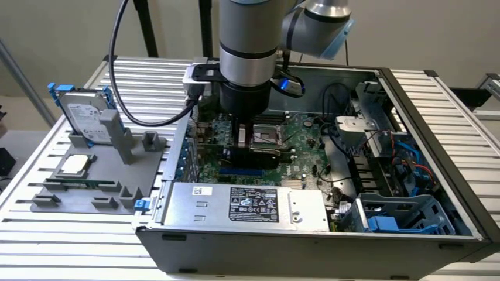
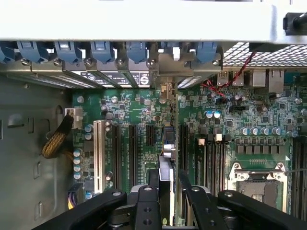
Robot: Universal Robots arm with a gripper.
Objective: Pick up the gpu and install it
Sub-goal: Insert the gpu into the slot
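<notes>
Between my fingers the gpu stands edge-on (pinched), long axis toward the bracket slots, expansion slots flanking.

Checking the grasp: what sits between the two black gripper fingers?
In the wrist view, the thin gpu card stands edge-on between the fingers, above the green motherboard.

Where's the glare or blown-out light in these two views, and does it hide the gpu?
Wrist view: the case wall across the far edge is washed out to near white; the gpu, seen edge-on between the gripper fingers, stays readable, as does the motherboard. Exterior view: even light, mild sheen on the power supply; the arm partly blocks the gpu.
</notes>
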